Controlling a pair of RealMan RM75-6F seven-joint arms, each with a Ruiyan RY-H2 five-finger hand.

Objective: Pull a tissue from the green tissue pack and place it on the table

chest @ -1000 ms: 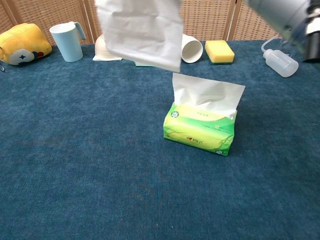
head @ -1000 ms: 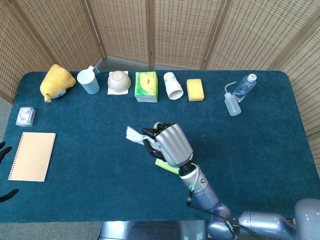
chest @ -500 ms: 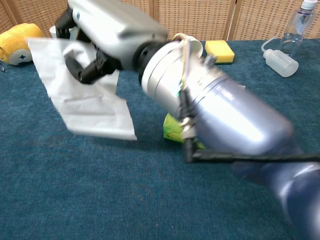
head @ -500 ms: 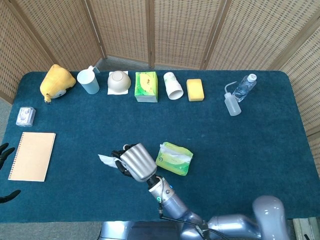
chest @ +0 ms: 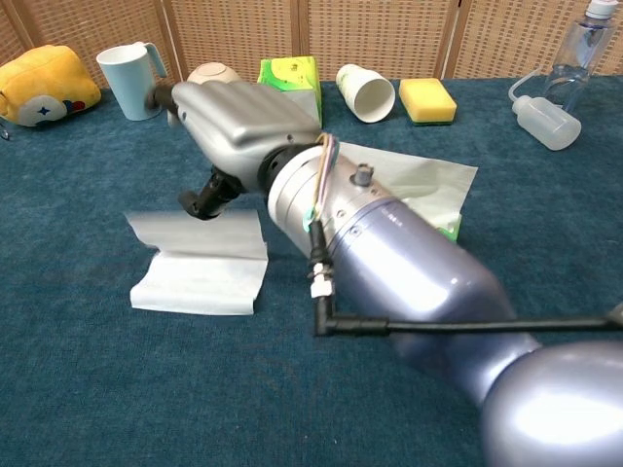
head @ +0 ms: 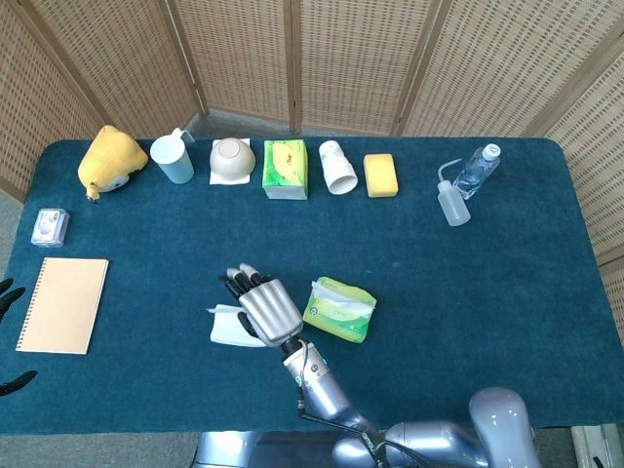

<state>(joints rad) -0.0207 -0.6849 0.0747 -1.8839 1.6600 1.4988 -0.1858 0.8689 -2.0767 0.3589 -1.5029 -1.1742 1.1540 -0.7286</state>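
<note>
Reading labels first: I can't make out any print on the green tissue pack [head: 338, 310], too small/blurred in both views. Pack lies mid-table toward the near edge, w/ a white sheet standing out of its top slot; in chest view my right arm covers most of it. The tissue [chest: 198, 260] is still settling onto the blue table [head: 487, 273], just left of the pack, partly folded over itself. My right hand [head: 261, 303] sits over the tissue's right part, fingers spread & pointing toward the far edge, holding nothing that I can see; can't tell if fingertips touch the sheet. Left hand [head: 8, 294] barely shows at the left edge, dark fingers apart, nothing in them. Along the far edge, l to r: yellow plush [head: 109, 160], pale blue mug [head: 174, 158], upturned bowl [head: 232, 159] on a napkin, green tissue box [head: 286, 168], white cup [head: 338, 167] on its side, yellow sponge [head: 380, 175], squeeze bottle [head: 451, 201], water bottle [head: 477, 170]. Near the left edge: small clear case [head: 49, 227], spiral notebook [head: 63, 303].
</note>
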